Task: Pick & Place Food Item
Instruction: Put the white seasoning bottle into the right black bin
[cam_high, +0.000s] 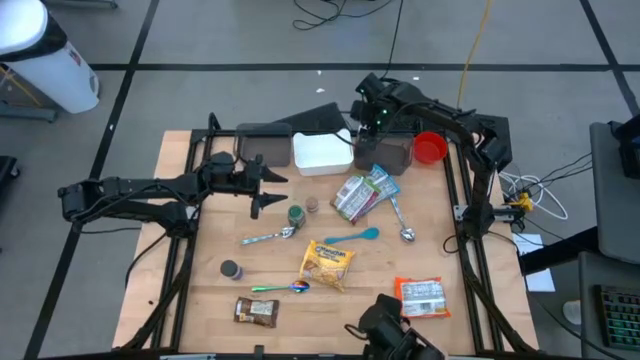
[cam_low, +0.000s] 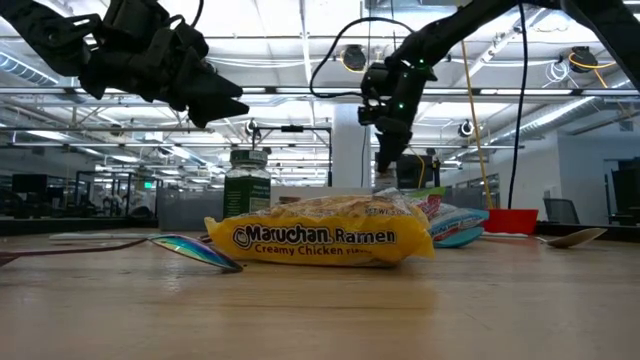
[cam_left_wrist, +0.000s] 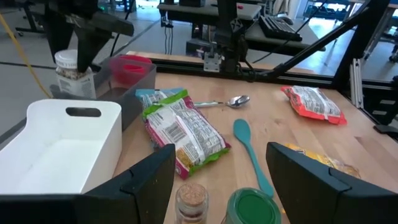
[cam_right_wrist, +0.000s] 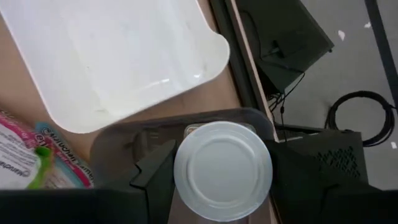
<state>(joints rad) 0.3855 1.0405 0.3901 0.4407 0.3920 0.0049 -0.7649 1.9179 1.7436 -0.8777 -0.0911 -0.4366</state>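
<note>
My right gripper (cam_high: 375, 130) hangs over the grey bin (cam_high: 392, 152) at the table's far side, shut on a clear jar with a white lid (cam_right_wrist: 222, 169). The jar also shows in the left wrist view (cam_left_wrist: 67, 70), at the bin's rim. My left gripper (cam_high: 266, 190) is open and empty, above the table's left middle, just left of a green-lidded jar (cam_high: 295, 214) and a small spice jar (cam_high: 312, 204). A yellow ramen packet (cam_high: 328, 264) lies flat on the table's near middle. My right gripper holds the jar just under its white lid (cam_right_wrist: 186, 186), pinched between the two fingers, one on each side. The fingers (cam_right_wrist: 154, 177) come from above, pointing down. The jar is upright over the grey bin; whether its bottom rests in the bin cannot be told.
A white bin (cam_high: 322, 152) and a dark bin (cam_high: 265, 145) stand left of the grey one, a red bowl (cam_high: 430, 148) right of it. Snack packets (cam_high: 362, 192), a teal spoon (cam_high: 352, 236), metal spoons (cam_high: 400, 220), an orange packet (cam_high: 422, 296) and a brown bar (cam_high: 256, 311) lie scattered.
</note>
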